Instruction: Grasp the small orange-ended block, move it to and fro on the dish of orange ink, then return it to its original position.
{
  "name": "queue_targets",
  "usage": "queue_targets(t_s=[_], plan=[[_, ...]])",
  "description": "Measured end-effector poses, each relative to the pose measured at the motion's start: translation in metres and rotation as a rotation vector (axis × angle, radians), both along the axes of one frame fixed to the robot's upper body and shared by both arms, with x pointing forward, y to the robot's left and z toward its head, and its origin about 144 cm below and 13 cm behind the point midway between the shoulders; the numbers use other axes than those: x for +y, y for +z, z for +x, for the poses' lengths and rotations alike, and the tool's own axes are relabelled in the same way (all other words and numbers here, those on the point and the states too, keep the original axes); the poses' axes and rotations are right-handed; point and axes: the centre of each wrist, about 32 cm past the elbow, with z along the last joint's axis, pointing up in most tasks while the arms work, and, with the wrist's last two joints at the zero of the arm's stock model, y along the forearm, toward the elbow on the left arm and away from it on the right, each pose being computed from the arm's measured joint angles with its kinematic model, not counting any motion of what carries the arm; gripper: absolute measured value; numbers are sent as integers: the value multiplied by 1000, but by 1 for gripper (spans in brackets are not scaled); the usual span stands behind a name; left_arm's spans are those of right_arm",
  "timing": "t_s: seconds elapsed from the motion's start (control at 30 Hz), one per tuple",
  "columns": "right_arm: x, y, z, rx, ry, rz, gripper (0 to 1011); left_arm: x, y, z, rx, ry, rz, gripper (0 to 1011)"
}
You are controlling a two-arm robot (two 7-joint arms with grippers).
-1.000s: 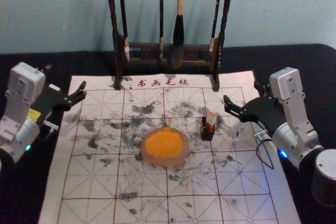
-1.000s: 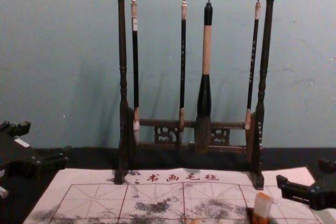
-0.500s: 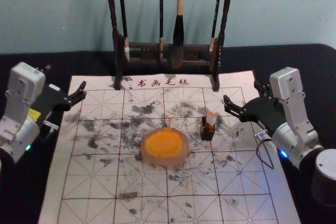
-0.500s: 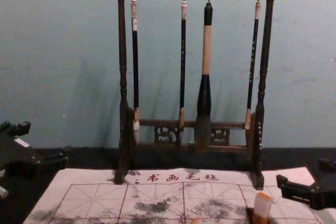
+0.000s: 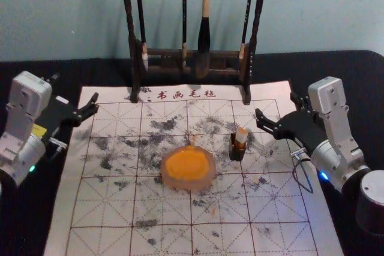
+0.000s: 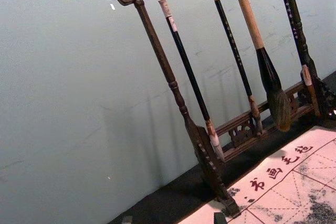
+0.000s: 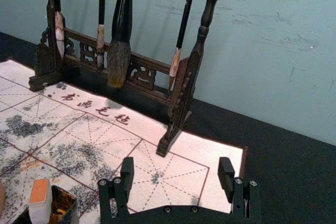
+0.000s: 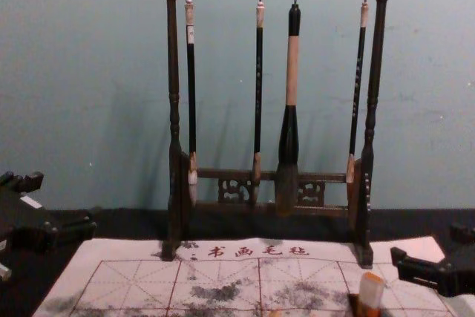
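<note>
Head view: with the ink dish (image 5: 188,168) marking the clock's centre, the right gripper (image 5: 276,105) is waiting at two o'clock, its fingers standing wide apart. Between it and the dish, also toward two o'clock, the orange-ended block (image 5: 241,135) is standing in a small dark holder (image 5: 236,153), orange end up. The dish is holding a pool of orange ink (image 5: 187,164). At ten o'clock the left gripper (image 5: 75,88) is idling, its fingers parted. All this is lying on or around a gridded calligraphy mat (image 5: 63,232); at twelve o'clock four brushes are hanging from a dark wooden rack (image 5: 132,43).
</note>
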Motion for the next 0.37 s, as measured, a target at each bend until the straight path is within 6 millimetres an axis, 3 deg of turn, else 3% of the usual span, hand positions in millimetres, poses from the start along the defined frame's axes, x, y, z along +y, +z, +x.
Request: queue_targets(t_s=[0.37], plan=[[0,0,0,0,0,0,1003,0,0,0,0,0,0,1001]])
